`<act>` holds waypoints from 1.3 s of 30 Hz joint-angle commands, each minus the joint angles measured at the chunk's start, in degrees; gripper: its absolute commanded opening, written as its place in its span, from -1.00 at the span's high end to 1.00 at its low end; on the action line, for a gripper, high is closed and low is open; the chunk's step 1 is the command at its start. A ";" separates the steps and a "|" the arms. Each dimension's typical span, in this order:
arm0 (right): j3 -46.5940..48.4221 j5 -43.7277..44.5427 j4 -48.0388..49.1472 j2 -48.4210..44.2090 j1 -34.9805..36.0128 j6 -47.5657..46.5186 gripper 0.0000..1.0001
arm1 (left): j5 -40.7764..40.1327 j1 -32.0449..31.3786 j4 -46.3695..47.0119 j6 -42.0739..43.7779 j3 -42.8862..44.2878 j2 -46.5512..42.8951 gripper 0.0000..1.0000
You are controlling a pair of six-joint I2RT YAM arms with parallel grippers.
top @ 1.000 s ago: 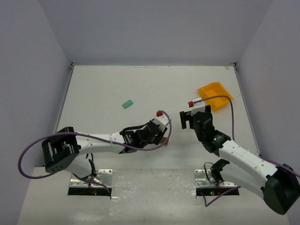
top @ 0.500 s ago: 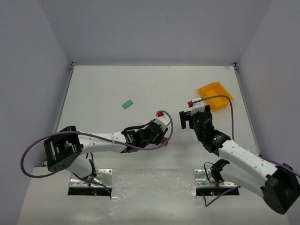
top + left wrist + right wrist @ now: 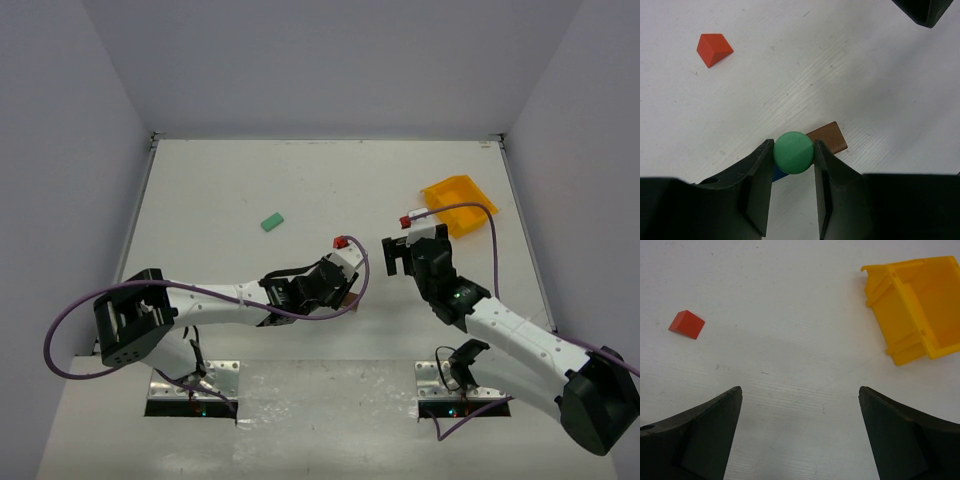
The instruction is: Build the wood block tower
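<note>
Wood block tower pieces number five in all: two green, one red, one brown, one blue.

1. Far left on the white table [image 3: 220, 170], one flat mint green block [image 3: 273, 222] lies alone, well apart from both arms.
2. The left gripper [image 3: 793, 146] is reached out toward the table centre. Its jaws are clamped on one round green piece [image 3: 793, 152], one finger [image 3: 757, 180] pressed on each side.
3. Directly below that piece the left wrist view shows one brown block [image 3: 830, 137] lying flat on the table, and one blue block [image 3: 778, 174], of which only a sliver shows beside the left finger. Whether the green piece touches either block cannot be told.
4. The red wedge [image 3: 341, 242] sits on the table just beyond the left gripper, apart from the brown block.
5. The right gripper [image 3: 800, 392] is near the left one, pointing away from the bases. Its jaws stand wide apart with nothing between them.
6. One yellow bin [image 3: 912, 307] lies at the far right, tilted, with no blocks visible in it.
</note>
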 commanded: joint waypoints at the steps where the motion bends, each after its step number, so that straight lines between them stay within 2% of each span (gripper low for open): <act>1: 2.83 0.55 1.95 0.23 -0.25 0.06 -0.97 | 0.21 -0.52 0.16 -0.48 2.46 -1.13 0.82; 29: 3.21 0.36 1.77 1.24 -0.37 0.15 -0.97 | 0.66 -0.61 -0.32 -0.50 2.03 -2.11 0.64; 39: 3.21 0.53 1.77 1.41 -0.45 0.07 -0.97 | 0.29 -0.79 -0.76 -0.15 1.93 -2.20 0.43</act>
